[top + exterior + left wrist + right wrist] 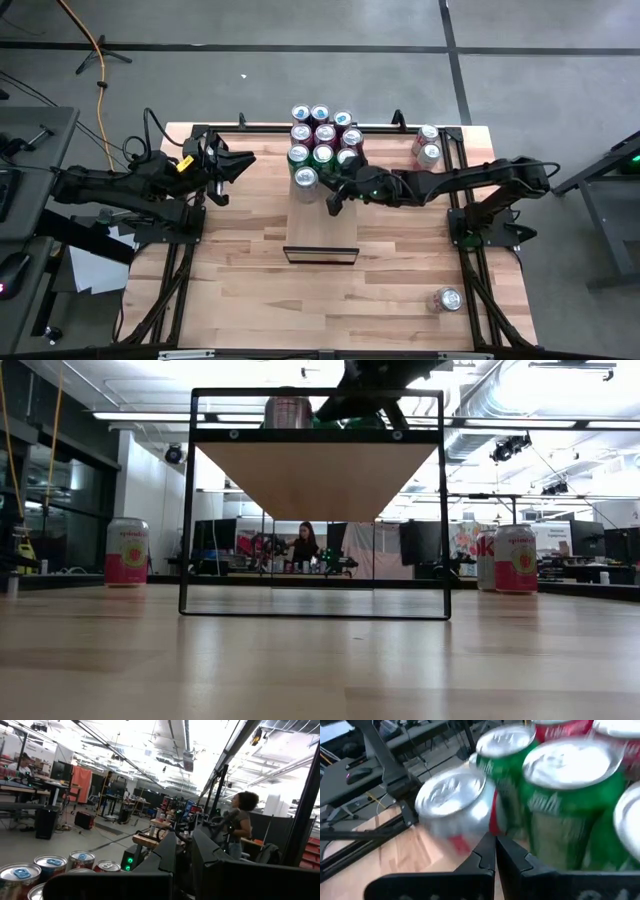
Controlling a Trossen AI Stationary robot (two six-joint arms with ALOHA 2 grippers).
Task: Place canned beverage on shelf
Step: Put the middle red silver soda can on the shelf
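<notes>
The shelf (pixel 322 225) is a pale wood panel raised on a thin dark frame (pixel 315 500). Several cans (pixel 322 140) stand in a cluster on its far end, with a silver can (pixel 305 178) nearest the middle; it also shows in the right wrist view (pixel 451 800), beside green cans (pixel 570 795). My right gripper (pixel 334 205) is shut and hovers over the shelf just near and right of the silver can, its fingertips (pixel 495 851) pointing at the cluster. My left gripper (pixel 240 165) waits shut at the table's far left, raised; in its own view (pixel 184 845) it holds nothing.
Two pink cans (pixel 427 145) stand on the tabletop at the far right, and one more (pixel 449 299) at the near right. The near half of the shelf panel is bare wood. A person (pixel 240 820) stands in the room beyond the table.
</notes>
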